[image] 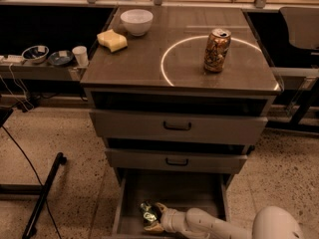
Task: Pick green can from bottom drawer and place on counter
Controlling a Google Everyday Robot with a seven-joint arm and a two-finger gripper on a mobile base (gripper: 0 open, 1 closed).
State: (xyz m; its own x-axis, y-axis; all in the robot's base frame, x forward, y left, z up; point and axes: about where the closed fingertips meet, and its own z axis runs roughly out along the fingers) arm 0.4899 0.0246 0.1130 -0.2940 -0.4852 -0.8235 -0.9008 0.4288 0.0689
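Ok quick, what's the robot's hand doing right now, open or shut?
Gripper: down in the bottom drawer, right at the green can; open, shut or gripping cannot be told.

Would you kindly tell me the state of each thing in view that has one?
Bottom drawer: pulled open.
Upper two drawers: pushed in.
Green can: in the bottom drawer, not on the counter.
Gripper: down in the bottom drawer, at the green can.
Orange can: upright on the counter.
White bowl: upright.

Smooth white rounded arm (209, 224) ends in a tan-tipped hand (153, 217) in the bottom drawer (184, 190).
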